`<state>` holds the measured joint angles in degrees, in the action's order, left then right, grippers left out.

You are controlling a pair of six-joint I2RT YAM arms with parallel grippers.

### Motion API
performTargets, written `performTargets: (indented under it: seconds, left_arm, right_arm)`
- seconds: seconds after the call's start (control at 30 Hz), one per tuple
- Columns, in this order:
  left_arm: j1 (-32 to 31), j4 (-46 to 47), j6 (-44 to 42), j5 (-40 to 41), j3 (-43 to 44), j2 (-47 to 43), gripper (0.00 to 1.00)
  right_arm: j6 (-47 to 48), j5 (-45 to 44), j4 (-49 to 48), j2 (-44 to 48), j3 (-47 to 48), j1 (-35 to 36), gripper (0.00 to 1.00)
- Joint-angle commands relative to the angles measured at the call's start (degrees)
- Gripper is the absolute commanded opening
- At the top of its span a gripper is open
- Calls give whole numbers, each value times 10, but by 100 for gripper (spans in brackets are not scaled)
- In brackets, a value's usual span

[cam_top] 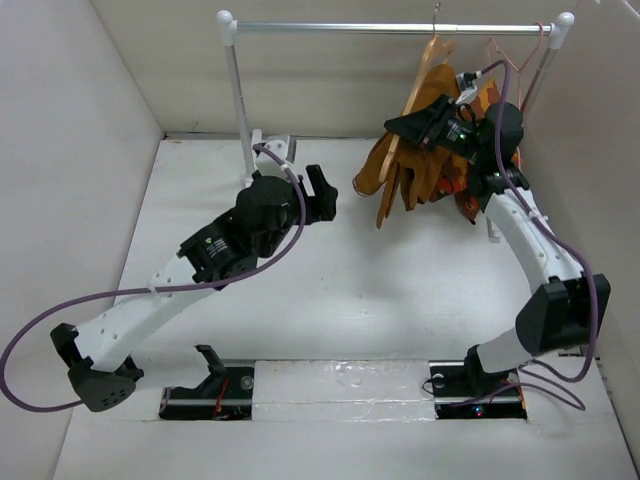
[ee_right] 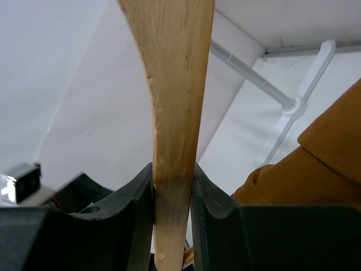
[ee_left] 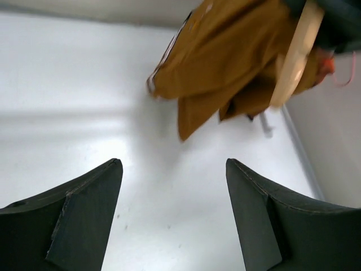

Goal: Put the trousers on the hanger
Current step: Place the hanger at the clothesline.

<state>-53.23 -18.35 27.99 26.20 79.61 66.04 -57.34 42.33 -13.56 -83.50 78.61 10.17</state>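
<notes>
The rust-brown trousers [cam_top: 410, 165] hang folded over the pale wooden hanger [cam_top: 428, 62], whose metal hook is on the white rail at the back right. My right gripper [cam_top: 420, 125] is shut on the hanger's wooden arm [ee_right: 172, 113]; the trousers show at the right edge of that view [ee_right: 316, 164]. My left gripper [cam_top: 325, 192] is open and empty above the table, left of the trousers and apart from them. In the left wrist view the trousers [ee_left: 225, 68] and the hanger arm [ee_left: 296, 56] hang ahead of the spread fingers [ee_left: 84, 214].
A white clothes rail [cam_top: 390, 28] on two posts spans the back. A thin pink wire hanger [cam_top: 515, 55] and a patterned orange garment [cam_top: 482, 100] hang at its right end. White walls close in left, right and back.
</notes>
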Motion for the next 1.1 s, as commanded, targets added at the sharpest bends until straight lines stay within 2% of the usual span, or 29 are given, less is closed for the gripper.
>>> performTargets:
  seconds: [0.0, 0.17, 0.6, 0.67, 0.7, 0.8, 0.87, 0.9, 1.0, 1.07]
  left_arm:
    - [1, 12, 31, -23, -28, -16, 70]
    - [1, 9, 37, -29, -43, -9, 70]
    - [1, 5, 35, -24, -58, -6, 70]
    - [1, 9, 35, -22, -60, -3, 70]
    - [1, 10, 34, -21, -63, -2, 70]
    - [1, 30, 30, -26, -86, 0, 70]
    - [1, 33, 32, -30, -90, 0, 71]
    - [1, 34, 33, -33, -90, 3, 71]
    - [1, 33, 34, -34, -85, 8, 71]
    - [1, 31, 33, -33, -79, 10, 71]
  right_arm:
    - [11, 41, -173, -23, 94, -16, 0]
    - [0, 42, -190, -74, 124, -26, 0]
    - [-24, 34, -238, -100, 53, -43, 0]
    - [-16, 31, -231, -95, 31, -43, 5]
    - [-14, 31, -229, -93, 24, -43, 11]
    - [-3, 29, -219, -85, 1, -43, 17]
    - [5, 36, -211, -82, -3, -43, 27]
    - [13, 34, -197, -77, 0, -43, 38]
    - [64, 18, -124, -56, 15, -43, 50]
    - [106, 2, -61, -45, 26, -48, 53]
